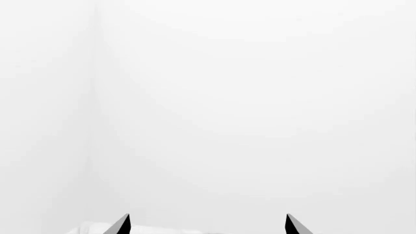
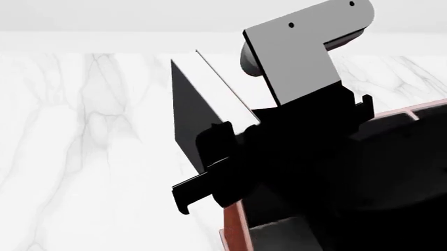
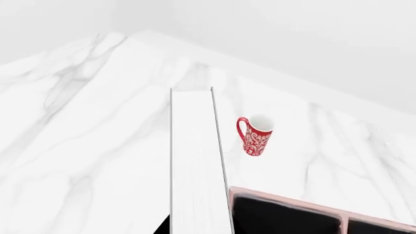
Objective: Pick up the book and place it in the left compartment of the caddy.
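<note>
In the head view the right arm fills the centre and right of the frame, its grey wrist bracket [image 2: 297, 57] slanting down from the upper right into the black body of the right gripper [image 2: 231, 157]; the black fingers [image 2: 202, 183] stick out toward the lower left, clamped on the book [image 2: 199, 112], which is held on edge, lifted off the table, tilted, its black cover facing left and its white page edges facing up and to the right; the book sits in the upper middle of that frame, above and just left of the caddy [image 2: 234, 225], of which only a strip of reddish rim shows at the lower centre and another at the right edge, the rest hidden behind the arm; which compartment lies under the book cannot be told from here. In the right wrist view the book's white page edge [image 3: 195, 165] runs as a long strip from the bottom centre up to the middle, with the caddy's pale red rim [image 3: 286, 199] and black interior at the lower right just beside it; a red patterned mug [image 3: 255, 135] stands upright on the marble table [image 3: 78, 126], right of centre. In the left wrist view the left gripper [image 1: 206, 225] shows only two black fingertips [image 1: 120, 225] at the bottom edge, spread wide with nothing between them, facing a blank white wall [image 1: 208, 97].
</note>
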Available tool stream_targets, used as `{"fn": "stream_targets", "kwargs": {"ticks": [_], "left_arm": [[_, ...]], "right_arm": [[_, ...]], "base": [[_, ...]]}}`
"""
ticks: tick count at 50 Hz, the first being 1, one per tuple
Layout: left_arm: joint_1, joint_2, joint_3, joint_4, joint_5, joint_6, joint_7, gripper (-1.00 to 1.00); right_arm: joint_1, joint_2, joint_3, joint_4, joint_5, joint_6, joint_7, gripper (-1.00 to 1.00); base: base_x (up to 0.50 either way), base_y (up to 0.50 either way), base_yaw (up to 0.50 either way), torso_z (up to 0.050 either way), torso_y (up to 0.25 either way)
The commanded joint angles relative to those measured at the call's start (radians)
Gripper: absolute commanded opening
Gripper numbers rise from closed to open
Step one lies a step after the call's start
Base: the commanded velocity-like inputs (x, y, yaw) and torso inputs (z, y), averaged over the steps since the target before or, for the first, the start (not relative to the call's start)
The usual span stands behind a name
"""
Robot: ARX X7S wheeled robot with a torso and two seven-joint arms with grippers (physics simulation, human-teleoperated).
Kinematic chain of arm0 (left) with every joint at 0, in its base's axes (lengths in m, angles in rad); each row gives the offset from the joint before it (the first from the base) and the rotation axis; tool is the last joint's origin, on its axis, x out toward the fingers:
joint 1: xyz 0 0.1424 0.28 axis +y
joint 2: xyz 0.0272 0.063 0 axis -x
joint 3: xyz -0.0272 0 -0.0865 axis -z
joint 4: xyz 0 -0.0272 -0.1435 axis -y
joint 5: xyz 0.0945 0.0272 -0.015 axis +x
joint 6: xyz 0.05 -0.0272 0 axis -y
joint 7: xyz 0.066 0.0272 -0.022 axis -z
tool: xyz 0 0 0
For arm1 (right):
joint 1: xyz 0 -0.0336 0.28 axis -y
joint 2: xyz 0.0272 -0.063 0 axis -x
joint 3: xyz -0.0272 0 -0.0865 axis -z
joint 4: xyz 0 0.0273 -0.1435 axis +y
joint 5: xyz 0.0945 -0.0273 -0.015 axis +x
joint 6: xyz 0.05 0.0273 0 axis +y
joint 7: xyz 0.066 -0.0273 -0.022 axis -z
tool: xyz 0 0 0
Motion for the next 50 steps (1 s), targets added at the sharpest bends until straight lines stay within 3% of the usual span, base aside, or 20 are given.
{"fn": "stream_targets", "kwargs": {"ticks": [1,50], "left_arm": [[0.001,-0.003,0.008,0.001,0.006,0.003,-0.003,1.00],[0.009,0.011,0.052,-0.018,0.057,0.032,0.013,1.00]], "right_arm": [[0.024,0.059,0.025,-0.014,0.004,-0.008,0.012,-1.00],[-0.126,0.265,0.128,-0.035,-0.069,-0.026,-0.064,-1.00]], "base": [[0.00,0.00,0.00,0.000,0.000],[0.00,0.00,0.00,0.000,0.001]]}}
